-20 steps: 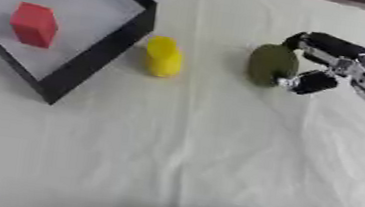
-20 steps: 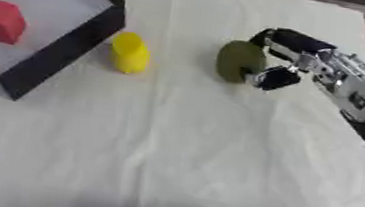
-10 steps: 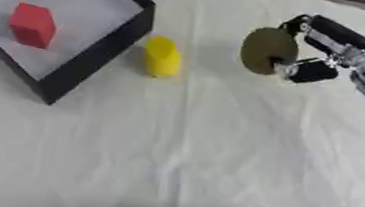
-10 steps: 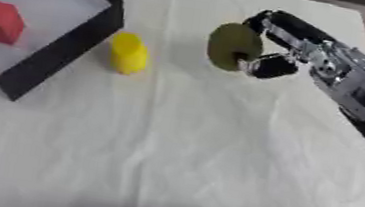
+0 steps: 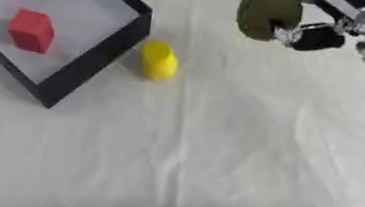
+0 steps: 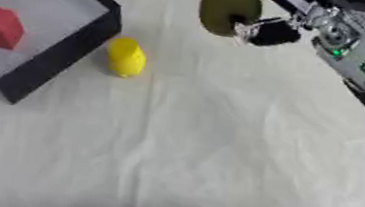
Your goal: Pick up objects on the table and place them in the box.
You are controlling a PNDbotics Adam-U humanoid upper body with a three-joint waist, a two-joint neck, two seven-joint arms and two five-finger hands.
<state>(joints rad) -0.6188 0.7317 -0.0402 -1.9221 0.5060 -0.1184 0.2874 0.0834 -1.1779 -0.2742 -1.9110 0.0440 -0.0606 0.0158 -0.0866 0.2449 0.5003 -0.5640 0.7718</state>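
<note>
Bare desk (image 5: 212, 170) in front. Farther on, yellow piece (image 5: 159, 60) lying just outside the box (image 5: 94, 61), not yet collected; red block (image 5: 31, 30) already inside. At the far edge, right hand (image 6: 270, 31), fingers curled round an olive object (image 5: 269, 11), raised above the desk, probably for carrying boxward.

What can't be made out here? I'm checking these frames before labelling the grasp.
- Right hand: upper part cut off by the top edge in both views; the olive-green object hides the fingers behind it.
- Olive-green object: blurred, top cropped; its exact shape is unclear.
- Box: far corners cut off at the top-left edge.
- Left hand: in no view.
</note>
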